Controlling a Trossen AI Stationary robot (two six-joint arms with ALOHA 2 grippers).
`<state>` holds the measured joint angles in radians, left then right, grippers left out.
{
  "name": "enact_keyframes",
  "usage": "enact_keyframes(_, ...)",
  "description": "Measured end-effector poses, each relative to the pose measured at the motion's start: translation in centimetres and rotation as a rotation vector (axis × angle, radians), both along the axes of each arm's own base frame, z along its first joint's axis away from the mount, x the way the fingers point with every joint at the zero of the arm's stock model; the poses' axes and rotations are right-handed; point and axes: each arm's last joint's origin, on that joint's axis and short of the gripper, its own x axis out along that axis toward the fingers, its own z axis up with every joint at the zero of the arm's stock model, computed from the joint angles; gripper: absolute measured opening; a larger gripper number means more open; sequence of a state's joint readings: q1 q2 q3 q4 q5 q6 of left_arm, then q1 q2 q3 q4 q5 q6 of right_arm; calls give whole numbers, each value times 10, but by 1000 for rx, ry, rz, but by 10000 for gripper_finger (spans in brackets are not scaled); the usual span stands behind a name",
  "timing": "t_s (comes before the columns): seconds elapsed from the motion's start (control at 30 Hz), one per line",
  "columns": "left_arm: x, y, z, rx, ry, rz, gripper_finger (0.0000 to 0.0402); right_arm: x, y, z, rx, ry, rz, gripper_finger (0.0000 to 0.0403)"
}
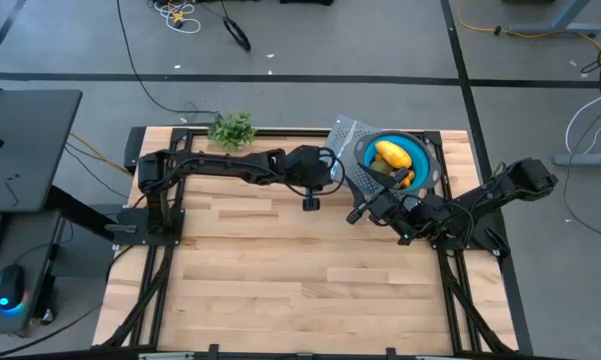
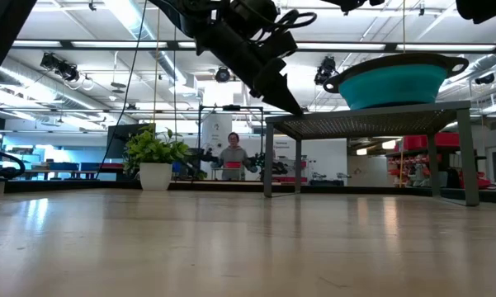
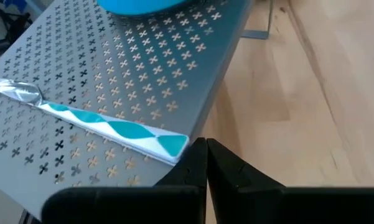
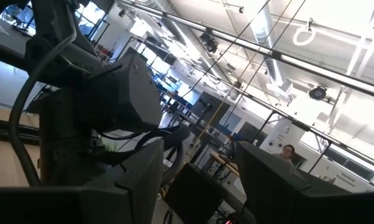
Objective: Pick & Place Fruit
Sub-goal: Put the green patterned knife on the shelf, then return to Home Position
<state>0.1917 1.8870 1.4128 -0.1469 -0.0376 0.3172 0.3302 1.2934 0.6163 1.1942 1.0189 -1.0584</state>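
The fruit [image 1: 392, 157] already sits in the teal bowl [image 1: 420, 152] on the perforated metal stand [image 3: 112, 74], so this looks like the closing stage. The left hand [image 3: 206, 163], fingers pressed together and empty, hovers at the stand's edge beside the knife [image 3: 106, 124], with the bowl just beyond. The right hand [image 4: 199, 180], fingers apart, waits near the bowl's front. Next, I'd guess, both arms need to back away.

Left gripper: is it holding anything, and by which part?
Nothing: the left gripper is shut empty, just off one end of the knife on the rack.
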Motion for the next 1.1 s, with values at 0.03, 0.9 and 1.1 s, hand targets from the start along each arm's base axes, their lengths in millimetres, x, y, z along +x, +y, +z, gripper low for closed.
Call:
enact_keyframes(0.03, 0, 0, 0, 0, -2, 0, 8, 0, 0, 0, 0, 0, 0, 212)
enact_keyframes(0.9, 3, -1, 3, -13, -47, -28, 5, 0, 0, 0, -1, 1, 0, 212)
enact_keyframes(1.1, -2, -4, 15, -8, -62, -33, 11, 0, 0, 0, -1, 1, 1, 212)
